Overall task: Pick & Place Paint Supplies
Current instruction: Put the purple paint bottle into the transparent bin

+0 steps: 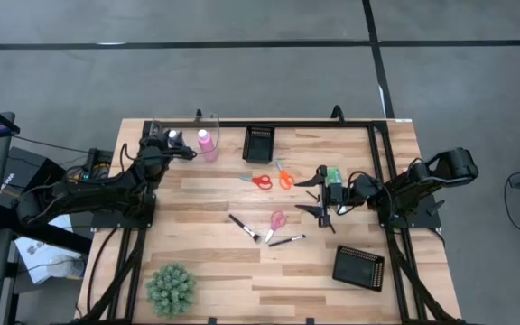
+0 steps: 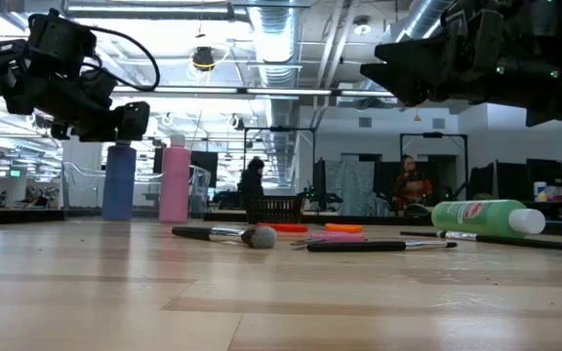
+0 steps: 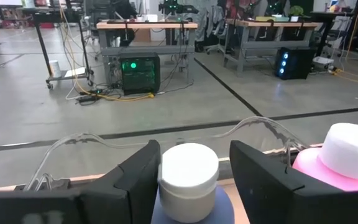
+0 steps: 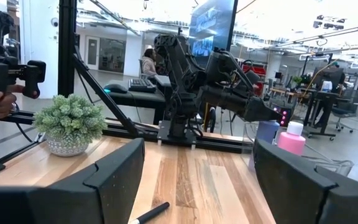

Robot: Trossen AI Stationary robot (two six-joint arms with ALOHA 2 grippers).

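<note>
The blue bottle and the pink bottle stand upright side by side at the table's far left. My left gripper is open, with a finger on each side of the blue bottle's white cap. The green bottle lies on its side at the right. My right gripper hangs open above it, level, pointing toward the table's left edge, with nothing between its fingers. Orange scissors, red scissors, pink scissors and two brushes lie flat mid-table. My left gripper has its fingers level with the blue bottle's cap, one on each side. A gap shows beside one finger. I cannot tell whether the other finger touches the cap. The bottle stands upright on its base.
A clear plastic container curves around the far side of the two standing bottles. One black mesh tray sits at the far middle, another near right. A spiky green plant stands near left. People show in the room beyond.
</note>
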